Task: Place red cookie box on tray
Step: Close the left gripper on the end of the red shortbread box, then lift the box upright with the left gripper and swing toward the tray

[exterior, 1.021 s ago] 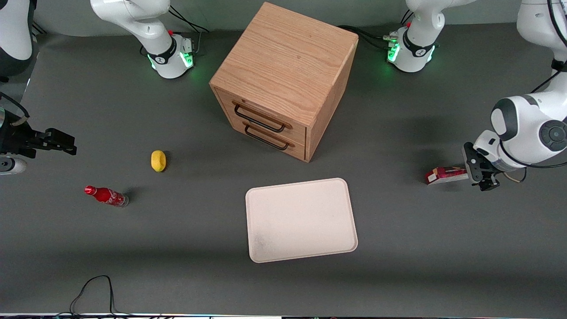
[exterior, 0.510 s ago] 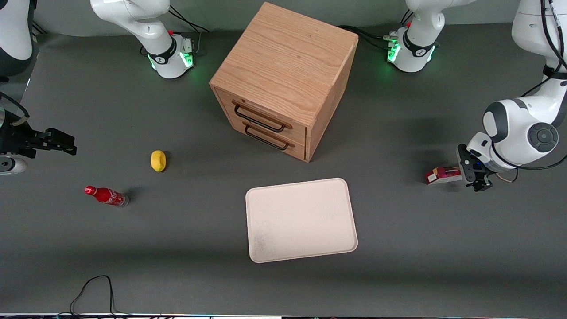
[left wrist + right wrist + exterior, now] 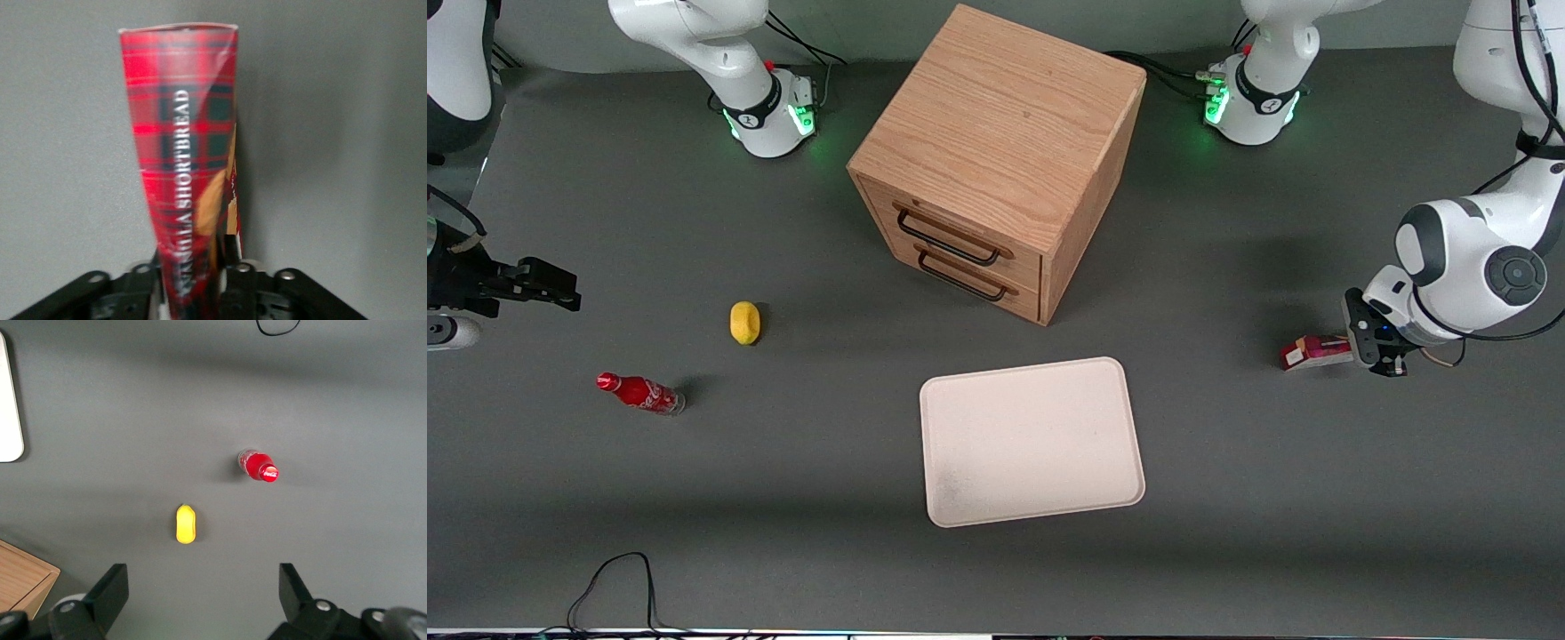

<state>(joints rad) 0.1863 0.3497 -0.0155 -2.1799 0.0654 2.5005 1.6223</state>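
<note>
The glossy white jointed arm has dark grey joint caps, thin black cables, a green-lit base ring and a black two-fingered tool.

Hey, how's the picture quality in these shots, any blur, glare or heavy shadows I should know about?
Front view: even light, soft shadows beside the wooden drawer cabinet, green glow from the arm bases. Left wrist view: the red cookie box is slightly blurred, its lettering soft, with a pale sheen across its plaid face; the gripper sits dark at its end. Right wrist view: sharp, with small shadows by the soda bottle and the yellow object.
</note>
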